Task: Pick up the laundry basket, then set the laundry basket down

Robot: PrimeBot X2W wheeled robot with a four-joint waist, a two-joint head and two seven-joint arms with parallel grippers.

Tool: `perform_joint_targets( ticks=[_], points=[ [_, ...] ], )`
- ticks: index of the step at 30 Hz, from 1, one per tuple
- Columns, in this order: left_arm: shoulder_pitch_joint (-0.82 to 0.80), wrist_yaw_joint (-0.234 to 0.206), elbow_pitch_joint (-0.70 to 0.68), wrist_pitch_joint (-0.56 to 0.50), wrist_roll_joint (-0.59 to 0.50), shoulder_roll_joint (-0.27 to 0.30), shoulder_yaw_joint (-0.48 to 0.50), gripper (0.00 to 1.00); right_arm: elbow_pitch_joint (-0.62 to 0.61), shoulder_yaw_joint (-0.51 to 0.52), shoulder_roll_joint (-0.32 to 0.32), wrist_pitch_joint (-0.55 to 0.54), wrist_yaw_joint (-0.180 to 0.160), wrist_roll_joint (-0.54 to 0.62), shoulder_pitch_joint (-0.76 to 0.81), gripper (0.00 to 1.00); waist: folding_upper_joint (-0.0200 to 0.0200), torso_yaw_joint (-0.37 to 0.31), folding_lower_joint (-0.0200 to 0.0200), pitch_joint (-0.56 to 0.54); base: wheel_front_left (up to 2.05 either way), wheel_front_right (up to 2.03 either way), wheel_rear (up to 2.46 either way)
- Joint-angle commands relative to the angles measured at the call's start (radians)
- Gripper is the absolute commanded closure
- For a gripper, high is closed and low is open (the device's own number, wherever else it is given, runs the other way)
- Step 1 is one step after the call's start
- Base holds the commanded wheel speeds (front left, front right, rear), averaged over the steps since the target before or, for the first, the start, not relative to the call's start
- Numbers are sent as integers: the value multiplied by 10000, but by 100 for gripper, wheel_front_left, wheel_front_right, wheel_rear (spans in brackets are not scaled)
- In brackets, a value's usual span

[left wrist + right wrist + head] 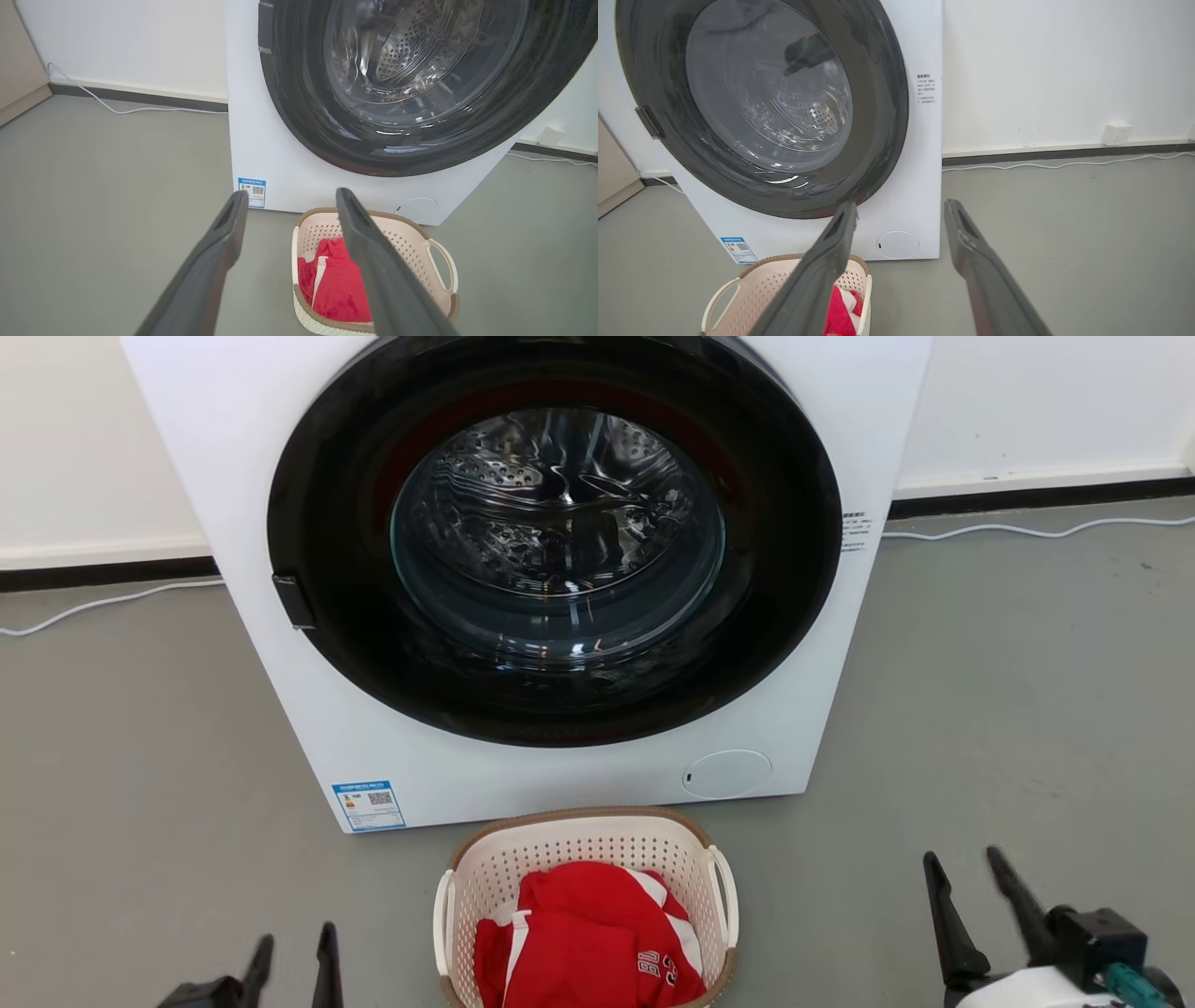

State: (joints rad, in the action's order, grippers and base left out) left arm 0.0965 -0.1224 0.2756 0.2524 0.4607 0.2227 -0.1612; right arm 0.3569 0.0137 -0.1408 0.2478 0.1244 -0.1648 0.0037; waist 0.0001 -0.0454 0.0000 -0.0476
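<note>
A grey floor runs back to a white wall with a dark skirting; a white washing machine stands on it, its door shut; just before it sits the laundry basket, holding a red garment; a white cable trails along the wall; the left gripper and right gripper flank the basket, well apart from it, fingers spread, holding nothing.

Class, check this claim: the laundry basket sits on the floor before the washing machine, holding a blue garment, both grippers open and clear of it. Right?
No: the garment in the laundry basket is red, not blue, as the head view shows. The rest holds: washing machine behind it, left gripper and right gripper open and clear.
</note>
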Motion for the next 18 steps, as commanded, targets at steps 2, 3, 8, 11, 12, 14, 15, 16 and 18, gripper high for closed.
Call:
perform_joint_targets(
  ticks=[2, 3, 8, 11, 12, 14, 15, 16, 18],
  points=[
    [11, 4, 207, -33, 39, -82, -32, 100, 195, -7, 35, -21, -9, -28, 1, 100, -1, -1, 0, -2, 0, 0, 0],
    [40, 4, 329, -65, 80, -142, -57, 100, 313, -26, 77, -25, -9, -34, 41, 100, -1, -1, 0, -2, 0, 0, 0],
    [-5, 85, 446, -195, 453, -265, 34, 100, 411, 20, 140, -173, -7, -486, 52, 100, -1, 14, 9, 8, 0, 0, 0],
    [-44, 145, 416, -283, 728, -301, 103, 100, 355, 42, 159, -259, -5, -838, 40, 100, -1, 25, 22, 2, 0, 0, 0],
    [-57, 166, 409, -311, 819, -313, 125, 100, 339, 47, 166, -285, -5, -955, 37, 100, -1, 28, 17, 7, 0, 0, 0],
    [-92, 206, 400, -367, 1001, -337, 168, 100, 311, 56, 178, -335, -4, -1187, 22, 100, -1, 36, 4, 28, 0, 0, 0],
    [-111, 226, 394, -395, 1093, -349, 190, 100, 298, 62, 185, -361, -3, -1303, 11, 100, -1, 39, 2, 37, 0, 0, 0],
    [-130, 247, 388, -423, 1184, -361, 212, 100, 283, 67, 191, -387, -2, -1419, 1, 100, -1, 43, 1, 44, 0, 0, 0],
    [-166, 287, 376, -479, 1367, -385, 256, 100, 255, 80, 204, -440, -1, -1651, -17, 100, -1, 50, 1, 54, 0, 0, 0]
  ],
)
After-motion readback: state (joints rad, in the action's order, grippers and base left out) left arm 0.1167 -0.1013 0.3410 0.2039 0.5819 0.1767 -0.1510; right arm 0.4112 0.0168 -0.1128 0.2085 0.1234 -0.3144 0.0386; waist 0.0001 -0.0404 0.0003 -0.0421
